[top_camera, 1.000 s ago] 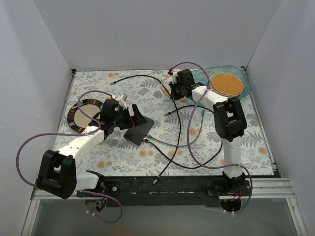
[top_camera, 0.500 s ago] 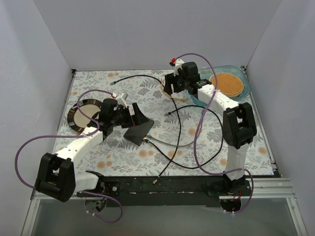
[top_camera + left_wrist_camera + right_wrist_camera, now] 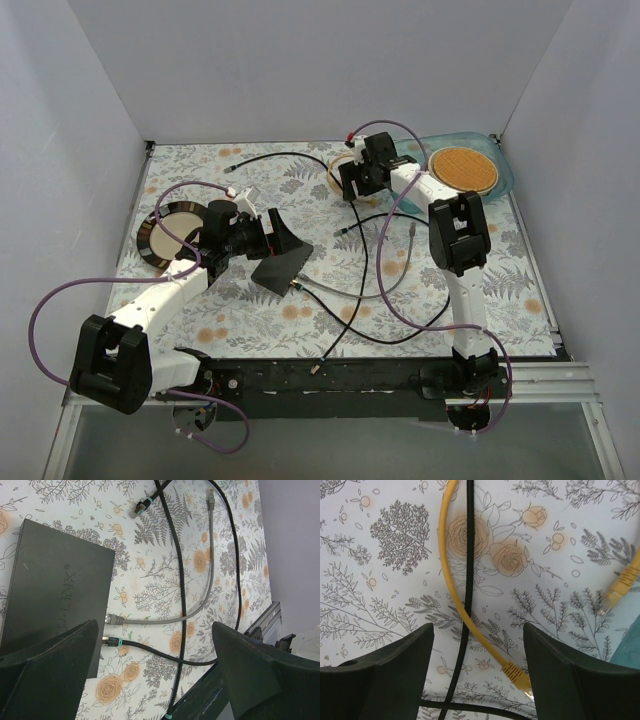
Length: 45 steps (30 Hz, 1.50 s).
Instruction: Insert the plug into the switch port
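Note:
The flat black switch lies mid-table. Its port edge faces right in the left wrist view, and the sockets themselves are hidden. A grey plug and a black plug rest against that edge. My left gripper hangs open over the switch's end with nothing between its fingers. At the back my right gripper is open above a yellow cable. The cable's plug lies on the cloth beside the right finger, untouched.
A black cable runs between the right fingers. A second yellow plug lies to the right. A teal tray holds a woven disc, and a dark plate sits left. Black and grey cables loop across the middle.
My right gripper went from shut to open, lifted toward the back, then came down over the yellow cable again. The left arm has barely moved.

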{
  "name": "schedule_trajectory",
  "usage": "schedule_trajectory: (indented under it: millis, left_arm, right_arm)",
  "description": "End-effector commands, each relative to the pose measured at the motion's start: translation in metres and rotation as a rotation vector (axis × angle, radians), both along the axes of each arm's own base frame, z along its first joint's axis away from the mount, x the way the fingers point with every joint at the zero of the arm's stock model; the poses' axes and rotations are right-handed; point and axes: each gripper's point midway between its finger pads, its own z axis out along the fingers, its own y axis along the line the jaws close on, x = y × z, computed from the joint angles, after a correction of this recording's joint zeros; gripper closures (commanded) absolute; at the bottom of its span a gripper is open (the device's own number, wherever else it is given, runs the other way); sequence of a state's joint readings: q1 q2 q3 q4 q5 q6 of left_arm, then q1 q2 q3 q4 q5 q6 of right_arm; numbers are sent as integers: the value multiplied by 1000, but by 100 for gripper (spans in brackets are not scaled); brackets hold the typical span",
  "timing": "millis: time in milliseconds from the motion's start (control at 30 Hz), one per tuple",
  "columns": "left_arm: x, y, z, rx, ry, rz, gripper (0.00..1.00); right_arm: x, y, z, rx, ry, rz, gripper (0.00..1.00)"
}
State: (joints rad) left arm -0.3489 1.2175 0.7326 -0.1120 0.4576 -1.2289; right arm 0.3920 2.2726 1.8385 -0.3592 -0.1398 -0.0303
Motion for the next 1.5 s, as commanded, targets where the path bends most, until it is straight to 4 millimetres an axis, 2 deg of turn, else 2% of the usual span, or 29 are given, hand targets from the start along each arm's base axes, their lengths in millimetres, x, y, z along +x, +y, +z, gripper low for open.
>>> schedule_trajectory:
  millis: [0, 100, 133, 167, 300, 467, 533, 567, 633, 667, 700, 767, 867, 900, 967, 1000, 1067, 1100, 1133, 1233, 1267, 1333, 1367, 1433, 1467]
  left_arm:
    - [-1, 0, 6, -1, -27, -13, 2]
    - [-1, 1, 4, 1, -25, -12, 2]
    - [-1, 0, 5, 0, -26, -13, 2]
    - [-1, 1, 5, 1, -27, -11, 2]
    - [-1, 1, 4, 1, -26, -9, 2]
    - [-1, 0, 2, -4, -15, -9, 2]
    - [-3, 0, 3, -6, -14, -11, 2]
    - [-3, 0, 2, -6, -14, -10, 2]
    - [-3, 1, 4, -5, -19, -6, 2]
    - [-3, 1, 5, -4, -22, -7, 2]
    - [-3, 2, 6, -4, -24, -2, 2]
    - [-3, 2, 6, -3, -25, -4, 2]
    - [-3, 2, 7, -3, -25, -2, 2]
    - [-3, 2, 8, -4, -29, -3, 2]
    - [-3, 2, 9, -6, -29, -2, 2]
    - [-4, 2, 7, -6, -26, -3, 2]
    - [-4, 1, 6, -9, -21, -6, 2]
    - [-4, 1, 7, -11, -21, -6, 2]
    - [-4, 1, 7, -14, -19, -7, 2]
    - [-5, 0, 9, -20, -22, -10, 2]
    - [-6, 0, 10, -21, -27, -11, 2]
    - [-6, -1, 11, -29, -32, -15, 2]
    - [-6, -1, 13, -34, -35, -14, 2]
    - [-7, -2, 14, -42, -34, -22, 2]
    - [-8, -4, 14, -45, -34, -27, 2]
  right_arm:
    - [18, -12, 4, -38, -12, -24, 24]
    - [11, -17, -12, -59, 27, -27, 34]
    - [8, -18, -12, -54, 30, -22, 33]
    - [1, -19, -20, -59, 48, -16, 34]
    - [-12, -20, -24, -49, 61, -1, 34]
    - [-17, -22, -30, -58, 83, 2, 37]
    - [-16, -22, -33, -59, 89, 2, 56]
    - [-17, -22, -33, -61, 96, 2, 70]
    - [-16, -22, -34, -60, 100, 0, 81]
    - [-17, -21, -34, -59, 101, 3, 94]
    - [-17, -20, -32, -52, 99, 5, 99]
    - [-17, -18, -26, -40, 94, 13, 99]
    - [-18, -9, -5, 26, 75, 23, 99]
    - [-18, -5, 13, 55, 50, 29, 99]
    - [-20, 0, 31, 102, 21, 38, 99]
    - [-22, 6, 53, 151, -3, 44, 99]
    - [-28, 16, 74, 223, -24, 73, 99]
    - [-30, 19, 96, 254, -61, 87, 99]
    - [-30, 21, 107, 280, -84, 100, 99]
    - [-40, 29, 144, 352, -136, 150, 99]
    - [-48, 32, 165, 386, -165, 179, 99]
    - [-56, 35, 182, 436, -201, 200, 99]
    - [-66, 35, 206, 474, -243, 222, 99]
    - [-77, 34, 217, 518, -280, 223, 99]
    - [-88, 32, 243, 550, -338, 238, 99]
